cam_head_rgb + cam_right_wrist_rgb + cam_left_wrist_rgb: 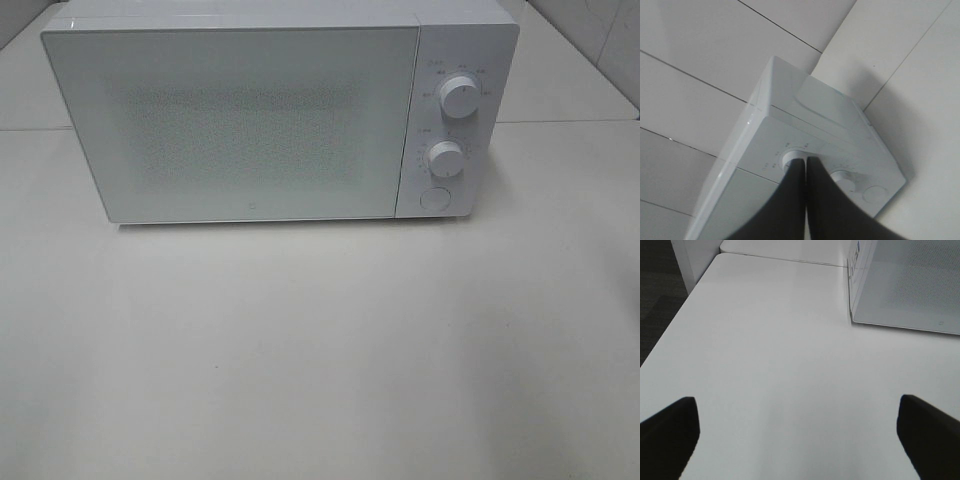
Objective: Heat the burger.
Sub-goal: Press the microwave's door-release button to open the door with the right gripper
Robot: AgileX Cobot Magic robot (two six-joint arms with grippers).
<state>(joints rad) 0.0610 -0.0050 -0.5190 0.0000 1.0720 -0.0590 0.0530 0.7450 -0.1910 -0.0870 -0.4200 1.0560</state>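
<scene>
**Microwave shut, burger unseen**

Upper centre of high view: closed white microwave (240,120) on table (320,350). Only in wrist views: left gripper (796,405) spread wide over bare tabletop; right gripper (805,159) pressed together before upper dial (788,161). Cannot tell burger place or heading.

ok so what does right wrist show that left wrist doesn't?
Only right wrist: the controls, meaning the upper knob, lower knob and round button, plus the right gripper with its jaws shut.
Only left wrist: the left gripper, jaws wide open over the bare white table, and dark floor past the table edge.
Both: the white microwave, door closed. Neither shows the burger.
</scene>
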